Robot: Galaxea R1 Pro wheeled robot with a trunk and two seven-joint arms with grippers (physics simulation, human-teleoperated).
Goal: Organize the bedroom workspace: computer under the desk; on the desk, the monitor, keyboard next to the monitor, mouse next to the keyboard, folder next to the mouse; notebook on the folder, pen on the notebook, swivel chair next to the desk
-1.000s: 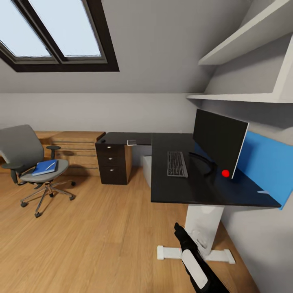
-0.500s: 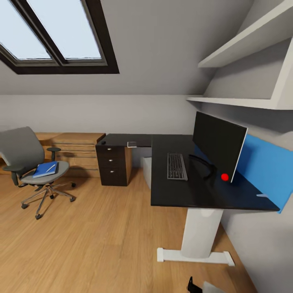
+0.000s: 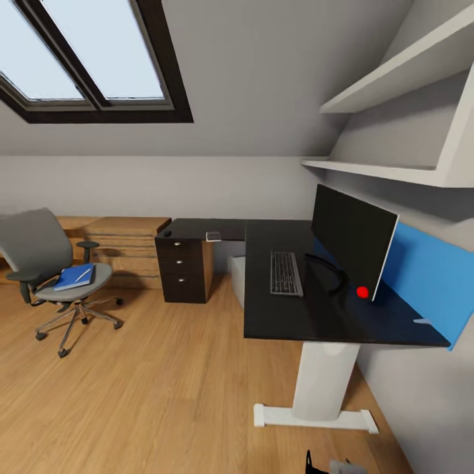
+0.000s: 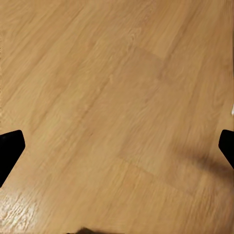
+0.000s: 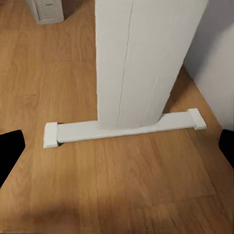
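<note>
The flat bright blue folder (image 3: 74, 276) on the grey swivel chair (image 3: 49, 263) is probably light and stiff; take it by one long edge. Both the left gripper (image 4: 117, 146) and the right gripper (image 5: 117, 146) are spread wide and hold nothing.

Dark-framed skylight window (image 3: 85, 59) set in the sloped grey ceiling, pale daylight through it. Below the skylight, a plain grey back wall (image 3: 197, 184) meets a warm wood plank floor (image 3: 151, 395); low light-wood drawer unit (image 3: 125, 247) stands against that wall. Right of the skylight, two white wall shelves (image 3: 395, 125) above a bright blue wall panel (image 3: 428, 270).
</note>
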